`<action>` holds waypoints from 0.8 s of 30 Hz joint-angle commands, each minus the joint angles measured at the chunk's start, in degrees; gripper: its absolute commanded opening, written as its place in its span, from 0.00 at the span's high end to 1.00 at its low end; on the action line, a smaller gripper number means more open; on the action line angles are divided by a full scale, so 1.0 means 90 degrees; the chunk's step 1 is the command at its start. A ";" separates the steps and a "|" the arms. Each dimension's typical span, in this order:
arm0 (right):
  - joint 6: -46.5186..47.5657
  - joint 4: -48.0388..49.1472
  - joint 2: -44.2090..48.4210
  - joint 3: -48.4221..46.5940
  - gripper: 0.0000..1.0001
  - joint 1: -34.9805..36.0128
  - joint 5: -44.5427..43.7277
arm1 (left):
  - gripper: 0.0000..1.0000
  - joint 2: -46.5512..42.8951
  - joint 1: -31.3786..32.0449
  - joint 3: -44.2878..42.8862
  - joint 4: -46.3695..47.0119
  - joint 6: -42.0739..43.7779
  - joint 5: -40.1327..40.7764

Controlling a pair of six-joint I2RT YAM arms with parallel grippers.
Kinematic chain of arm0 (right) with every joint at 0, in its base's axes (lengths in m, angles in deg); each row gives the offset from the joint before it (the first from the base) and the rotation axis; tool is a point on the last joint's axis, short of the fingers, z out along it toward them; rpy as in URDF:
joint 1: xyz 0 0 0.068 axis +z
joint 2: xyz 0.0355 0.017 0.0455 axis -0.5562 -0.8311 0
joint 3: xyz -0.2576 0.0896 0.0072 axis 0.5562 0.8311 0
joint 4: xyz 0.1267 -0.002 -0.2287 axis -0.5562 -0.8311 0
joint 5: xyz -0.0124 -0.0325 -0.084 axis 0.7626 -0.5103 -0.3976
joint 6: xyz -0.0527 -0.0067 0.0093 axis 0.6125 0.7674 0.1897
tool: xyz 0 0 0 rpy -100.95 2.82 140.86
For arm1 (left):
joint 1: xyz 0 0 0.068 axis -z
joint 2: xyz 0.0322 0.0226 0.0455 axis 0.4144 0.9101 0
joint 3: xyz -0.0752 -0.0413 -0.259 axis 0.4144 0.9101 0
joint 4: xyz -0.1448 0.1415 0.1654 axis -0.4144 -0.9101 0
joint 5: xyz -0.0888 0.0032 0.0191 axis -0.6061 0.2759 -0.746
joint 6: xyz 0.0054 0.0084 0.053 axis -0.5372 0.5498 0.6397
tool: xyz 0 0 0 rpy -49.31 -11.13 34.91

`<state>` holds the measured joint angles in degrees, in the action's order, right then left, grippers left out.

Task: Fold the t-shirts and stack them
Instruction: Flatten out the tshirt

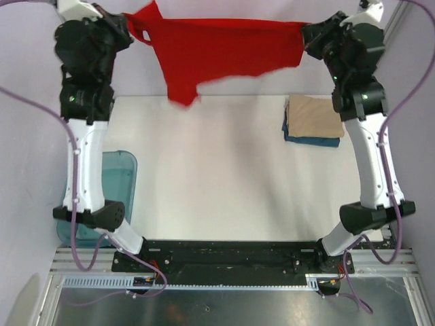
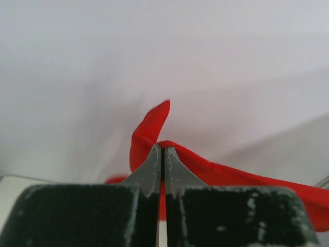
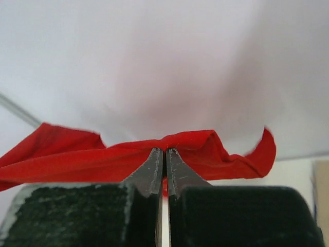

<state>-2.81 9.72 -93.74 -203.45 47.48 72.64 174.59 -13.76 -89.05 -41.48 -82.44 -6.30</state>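
The left gripper [image 2: 163, 150] was clamped shut on the red t-shirt [image 1: 217, 54], its two grey fingertips pressed together with a fold of cloth pinched between them. In the left wrist view a tongue of red stood up just past the tips. The rest of the cloth ran off to the right of the jaws and slightly downward.

The right gripper [image 3: 164, 152] was likewise closed on the same shirt. The red cloth bunched over its tips, a short flap stuck out to their right, and the long stretch led away to the left.

From above, the two grippers were raised at the far end of the table [image 1: 224, 183], well apart, with the shirt strung between them and its upper edge pulled nearly straight. The body of the shirt hung below that line, lowest on the left gripper's side, where its blurred lower edge came down about level with the table's far edge. Whether it touched the table could not be told. Toward the right gripper the cloth hung shorter.

Below the right gripper and nearer the bases, just beside that arm, the tan shirt [image 1: 314, 114] lay folded on top of the dark blue shirt [image 1: 311, 141]. The blue edge showed along the stack's near and left sides. The teal tub [image 1: 121, 178] sat well below the left gripper, beside that arm's lower link.
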 commanded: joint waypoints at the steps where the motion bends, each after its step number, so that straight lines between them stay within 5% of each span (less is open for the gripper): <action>1: 0.0226 0.0415 0.0485 0.0730 1.00 -0.0094 0.0602 | 1.00 -0.1069 -0.0175 0.0852 0.0547 0.0461 -0.0280; 10: -0.0293 0.0380 0.1389 0.5372 1.00 -0.0212 0.1162 | 1.00 -0.3341 -0.0185 0.6721 0.0535 0.0092 -0.0420; 16: -0.0159 -0.0167 0.0552 0.6629 1.00 -0.0198 0.1464 | 0.98 -0.3576 -0.0183 1.0023 0.0536 -0.0930 -0.0967; 18: -0.0149 -0.0400 0.0268 0.6758 0.95 -0.0148 0.1419 | 0.89 -0.3370 -0.0185 1.0479 0.0531 -0.1112 -0.1180; 22: -0.0178 -0.0690 0.0603 0.7093 0.55 -0.0054 0.1097 | 0.43 -0.3434 -0.0177 1.0768 0.0480 -0.1197 -0.1705; 24: -0.0191 -0.0904 0.0905 0.7177 0.44 -0.0063 0.0908 | 0.28 -0.3772 -0.0176 1.0775 0.0373 -0.1238 -0.1860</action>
<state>-4.60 4.56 -91.75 -139.38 46.63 83.94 146.48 -15.05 9.22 -41.02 -91.11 -18.13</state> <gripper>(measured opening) 0.485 0.598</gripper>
